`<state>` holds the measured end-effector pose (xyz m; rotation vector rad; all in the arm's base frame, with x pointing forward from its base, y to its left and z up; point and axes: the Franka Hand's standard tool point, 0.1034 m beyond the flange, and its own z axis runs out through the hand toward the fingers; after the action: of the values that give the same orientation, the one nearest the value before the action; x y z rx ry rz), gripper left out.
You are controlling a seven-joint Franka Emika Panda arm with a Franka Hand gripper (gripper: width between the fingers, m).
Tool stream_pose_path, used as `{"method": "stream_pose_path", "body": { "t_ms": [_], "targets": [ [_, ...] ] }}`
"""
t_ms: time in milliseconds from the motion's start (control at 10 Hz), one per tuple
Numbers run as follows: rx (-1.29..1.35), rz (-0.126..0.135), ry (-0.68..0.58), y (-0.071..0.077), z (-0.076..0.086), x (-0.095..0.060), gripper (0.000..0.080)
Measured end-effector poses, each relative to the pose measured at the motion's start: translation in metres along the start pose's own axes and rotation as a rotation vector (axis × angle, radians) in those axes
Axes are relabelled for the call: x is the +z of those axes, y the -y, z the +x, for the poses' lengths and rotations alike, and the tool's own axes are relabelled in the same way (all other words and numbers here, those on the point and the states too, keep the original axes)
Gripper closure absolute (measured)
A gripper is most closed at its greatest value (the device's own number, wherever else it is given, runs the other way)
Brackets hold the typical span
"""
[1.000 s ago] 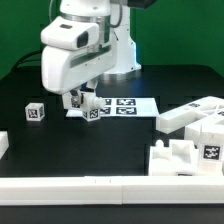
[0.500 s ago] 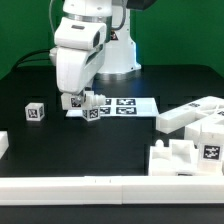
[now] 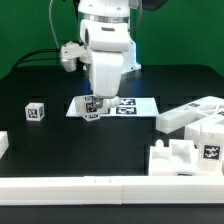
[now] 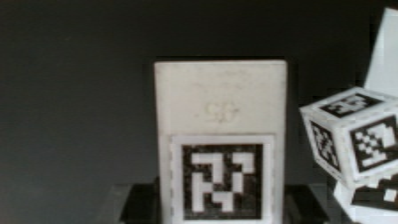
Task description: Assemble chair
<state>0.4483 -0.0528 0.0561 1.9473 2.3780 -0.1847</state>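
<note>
Chair parts during assembly, exterior and wrist views. The parts are glossy white plastic blocks with squared edges, each carrying black-and-white square tags.

(a) 1 white bar [image 4: 221,110] stands upright in the middle of the wrist view. Its upper half is plain and 1 tag covers its lower half. The gripper [image 3: 92,104] points straight down over the end of the marker board [image 3: 138,105] toward the exterior view's left. Its fingers are set narrow and clasp this bar. The fingertips themselves are almost wholly hidden in the exterior view, but show on both sides of the bar in the wrist view.

(b) 1 tagged cube [image 4: 356,128] sits just beside the bar, tilted, with 3 tagged faces showing. Whether it touches the bar cannot be told.

(c) 1 small cube [image 3: 36,111] lies alone on the black table [image 3: 60,140], well apart from the gripper toward the exterior view's left, with 1 tag facing the camera.

(d) 1 pile of larger parts [image 3: 195,118] lies on the exterior view's right. It is made of slabs and bars overlapping one another, so the number of pieces cannot be counted. In front of it stands 1 notched slab [image 3: 185,155] with 1 tag visible.

(e) 1 long border rail [image 3: 100,185] runs along the near edge of the table.
</note>
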Motion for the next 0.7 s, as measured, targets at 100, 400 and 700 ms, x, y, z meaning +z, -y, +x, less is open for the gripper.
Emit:
{"method": "stream_pose_path", "body": {
  "t_ms": [100,400,700],
  "targets": [
    [-0.028,0.004,0.003,0.002,-0.003,0.001,0.0515],
    [-0.217,0.012,0.026,0.004,-0.009,0.002,0.0515],
    [-0.516,0.048,0.029,-0.035,-0.017,-0.001,0.0515]
  ]
}}
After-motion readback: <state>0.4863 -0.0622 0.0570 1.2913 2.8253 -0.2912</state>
